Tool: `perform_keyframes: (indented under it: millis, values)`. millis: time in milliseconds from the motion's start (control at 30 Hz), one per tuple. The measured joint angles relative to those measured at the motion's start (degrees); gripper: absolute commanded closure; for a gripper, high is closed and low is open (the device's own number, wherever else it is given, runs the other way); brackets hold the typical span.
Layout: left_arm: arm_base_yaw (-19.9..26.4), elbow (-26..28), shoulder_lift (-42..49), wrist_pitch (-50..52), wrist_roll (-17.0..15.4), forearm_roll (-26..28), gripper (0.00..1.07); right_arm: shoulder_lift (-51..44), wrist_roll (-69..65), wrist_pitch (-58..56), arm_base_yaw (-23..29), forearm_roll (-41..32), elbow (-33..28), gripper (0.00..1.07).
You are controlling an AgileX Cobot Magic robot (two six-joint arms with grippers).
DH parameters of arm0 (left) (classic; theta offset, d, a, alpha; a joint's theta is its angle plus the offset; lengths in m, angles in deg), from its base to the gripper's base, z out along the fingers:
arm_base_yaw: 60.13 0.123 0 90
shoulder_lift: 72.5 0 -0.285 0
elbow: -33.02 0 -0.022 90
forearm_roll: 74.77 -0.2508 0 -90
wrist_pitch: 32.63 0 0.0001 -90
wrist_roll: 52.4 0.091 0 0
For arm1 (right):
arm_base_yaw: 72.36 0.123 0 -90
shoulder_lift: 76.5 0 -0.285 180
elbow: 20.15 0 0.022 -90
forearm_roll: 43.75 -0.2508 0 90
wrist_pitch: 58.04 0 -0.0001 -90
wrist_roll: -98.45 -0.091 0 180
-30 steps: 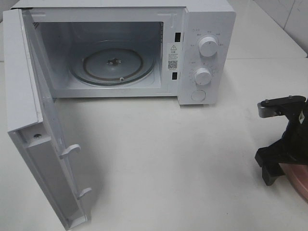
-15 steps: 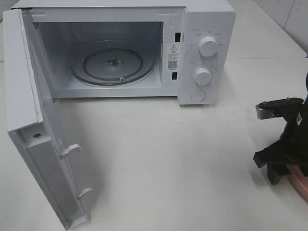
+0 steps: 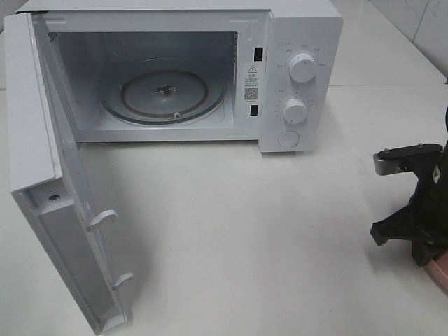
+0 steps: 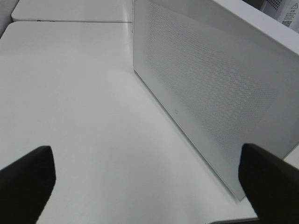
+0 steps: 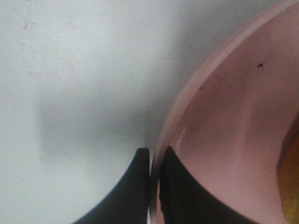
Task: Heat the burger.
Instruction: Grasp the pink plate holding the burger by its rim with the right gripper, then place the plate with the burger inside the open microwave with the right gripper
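Burger is seen only as a yellow-brown sliver at the edge of the right wrist view, lying on the pink plate; no more of it can be made out. The plate's rim is pinched by the right end effector, its fingers pressed together with one finger set inside the rim and the other outside, against the white tabletop. In the high view only a small pink arc of the plate is seen, at the right edge and low in the frame, mostly hidden under the black end effector; the burger is not shown there. The plate is placed well apart from the microwave, which is stood at the far side of the tabletop. The microwave's door is swung wide open to the left, and the glass turntable is seen bare inside the cavity. Two white knobs are mounted one above the other on the right-hand panel, with a round button below them. The left end effector is held spread wide, nothing gripped, above the tabletop beside the outer face of the open door; only its two dark fingertips are shown.
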Motion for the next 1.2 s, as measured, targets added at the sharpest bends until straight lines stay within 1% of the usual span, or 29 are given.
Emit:
perform_keyframes:
  millis: [467,567,600,633,667,700,733,800,833,1033,1167,1200]
  values:
    - [0.0,0.0,0.0,0.0,0.0,0.0,0.07,0.0,-2.0,-0.5,0.1,0.8,0.0,1.07]
    - [0.0,0.0,0.0,0.0,0.0,0.0,0.07,0.0,-4.5,-1.0,1.3,2.9,0.0,1.07]
    - [0.0,0.0,0.0,0.0,0.0,0.0,0.07,-0.1,-7.3,-1.4,2.5,5.3,0.0,1.07]
    - [0.0,0.0,0.0,0.0,0.0,0.0,0.07,-0.1,-7.3,-1.4,2.5,5.3,0.0,1.07]
    - [0.0,0.0,0.0,0.0,0.0,0.0,0.07,-0.1,-10.5,-2.1,3.8,7.9,0.0,1.07]
    - [0.0,0.0,0.0,0.0,0.0,0.0,0.07,-0.1,-10.5,-2.1,3.8,7.9,0.0,1.07]
    - [0.0,0.0,0.0,0.0,0.0,0.0,0.07,-0.1,-13.3,-2.6,5.2,10.5,0.0,1.07]
    - [0.0,0.0,0.0,0.0,0.0,0.0,0.07,-0.1,-14.5,-2.9,5.8,11.5,0.0,1.07]
    - [0.0,0.0,0.0,0.0,0.0,0.0,0.07,-0.1,-17.4,-4.0,7.0,14.0,0.0,1.07]
    - [0.0,0.0,0.0,0.0,0.0,0.0,0.07,-0.1,-22.9,-6.5,9.7,18.2,0.0,1.07]
    - [0.0,0.0,0.0,0.0,0.0,0.0,0.07,-0.1,-25.0,-7.6,11.1,19.7,0.0,1.07]
    - [0.0,0.0,0.0,0.0,0.0,0.0,0.07,-0.1,-26.0,-8.5,12.0,20.5,0.0,1.07]
